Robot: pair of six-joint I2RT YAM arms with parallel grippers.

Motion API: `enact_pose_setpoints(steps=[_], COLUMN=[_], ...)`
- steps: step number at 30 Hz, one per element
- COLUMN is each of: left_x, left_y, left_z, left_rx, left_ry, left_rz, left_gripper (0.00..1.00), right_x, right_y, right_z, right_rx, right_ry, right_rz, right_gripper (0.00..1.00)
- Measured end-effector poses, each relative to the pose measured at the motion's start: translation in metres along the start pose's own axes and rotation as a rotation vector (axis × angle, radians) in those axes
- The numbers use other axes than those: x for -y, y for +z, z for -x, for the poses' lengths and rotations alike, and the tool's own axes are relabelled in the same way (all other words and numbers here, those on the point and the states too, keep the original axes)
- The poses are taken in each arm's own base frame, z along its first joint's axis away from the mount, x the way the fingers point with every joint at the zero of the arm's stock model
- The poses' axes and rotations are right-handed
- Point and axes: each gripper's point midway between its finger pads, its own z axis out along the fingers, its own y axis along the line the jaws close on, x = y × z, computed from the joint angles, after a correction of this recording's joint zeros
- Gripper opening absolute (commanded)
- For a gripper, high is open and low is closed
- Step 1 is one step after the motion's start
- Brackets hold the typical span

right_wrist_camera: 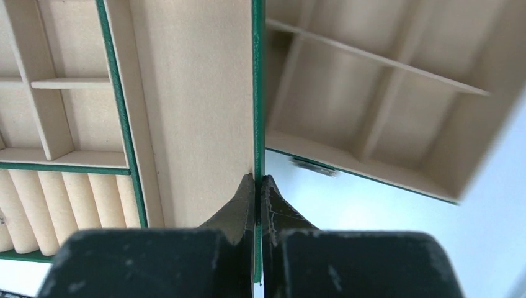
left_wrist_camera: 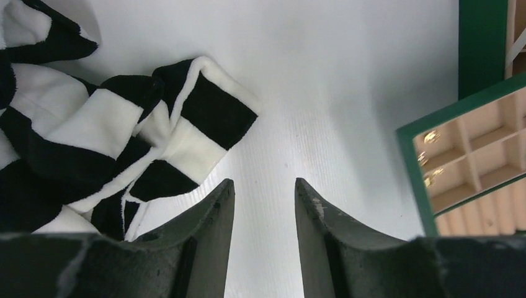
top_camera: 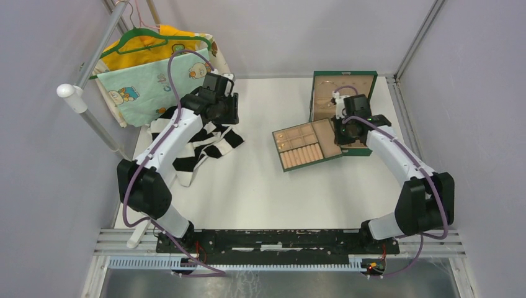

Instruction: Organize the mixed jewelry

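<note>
The right claw (right_wrist_camera: pixel 257 181) is clenched tight on the thin green rim (right_wrist_camera: pixel 257 93) of the tan tray (top_camera: pixel 307 146). One finger is on each side of the rim. The tray sits toward the right edge of the desk (top_camera: pixel 260 192), turned a bit crooked. It has small cells and a row of soft rolls at one end and a flat open section at the other. Right up against it, near the far right corner of the desk, is a green box (top_camera: pixel 344 84) with tan cells inside.

A small silvery blur (right_wrist_camera: pixel 313 166) shows on the front edge of that box. It is the metal clasp.

The left claw (left_wrist_camera: pixel 263 186) is released, its two fingers apart with nothing between them, over bare desk. Beside it, toward the left edge, lies a black and white striped cloth (left_wrist_camera: pixel 93 136). Tiny gold pieces (left_wrist_camera: pixel 428 138) lie in the small cells at the end of the tray nearest this claw.
</note>
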Motion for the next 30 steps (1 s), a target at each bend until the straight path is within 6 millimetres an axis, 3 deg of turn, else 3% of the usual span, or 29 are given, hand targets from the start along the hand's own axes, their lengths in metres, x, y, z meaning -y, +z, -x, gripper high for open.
enact_pose_setpoints(steps=[4, 10, 18, 26, 30], left_x=[0.004, 0.009, 0.010, 0.013, 0.013], left_y=[0.002, 0.008, 0.008, 0.017, 0.023], left_z=[-0.002, -0.006, -0.006, -0.007, -0.010], left_rx=[-0.013, -0.036, -0.038, -0.055, -0.072], left_ry=[0.000, -0.001, -0.003, -0.004, -0.005], left_rz=[-0.020, -0.047, -0.058, -0.075, -0.076], left_gripper=[0.47, 0.47, 0.47, 0.47, 0.47], right_x=[0.044, 0.083, 0.145, 0.174, 0.183], right_y=[-0.017, -0.034, -0.054, -0.063, -0.058], right_z=[0.007, 0.013, -0.007, -0.014, 0.000], right_rx=[0.009, 0.018, -0.008, 0.004, 0.031], right_ry=[0.065, 0.100, 0.204, 0.275, 0.279], right_rz=[-0.100, -0.165, -0.259, -0.301, -0.296], right_gripper=[0.00, 0.00, 0.00, 0.00, 0.00])
